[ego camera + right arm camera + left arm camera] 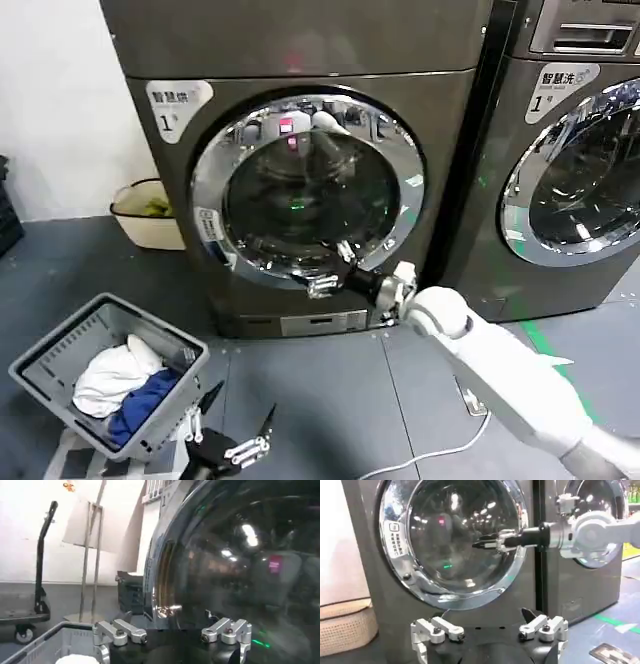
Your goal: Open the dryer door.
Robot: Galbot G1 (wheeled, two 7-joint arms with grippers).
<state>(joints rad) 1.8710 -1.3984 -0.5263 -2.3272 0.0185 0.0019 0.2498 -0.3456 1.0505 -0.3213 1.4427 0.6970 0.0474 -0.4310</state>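
Dryer door (305, 195), round, dark glass in a chrome ring, sits shut and flush in the front of the grey machine straight ahead of me. My right gripper (330, 272) is up at the door's lower edge, right of its middle, fingers spread apart with nothing between them, tips close against the chrome rim; from my left wrist I see it (487, 542) reaching in across the glass. My right wrist looks along the glass (240, 570) at very close range, my spread fingers (120, 632) framing the view. My left gripper (232, 440) hangs low, well below and left of the door, open and empty, near the floor. Left of the door and below it stands a grey laundry basket (60, 360) holding white and blue cloth, close by my left gripper. A cream tub (135, 215) rests on the floor against the machine's left side. Right of the door a second machine (570, 170) stands tight beside the first. Below the door the grey floor (330, 390) lies open, crossed by a white cable (430, 455).
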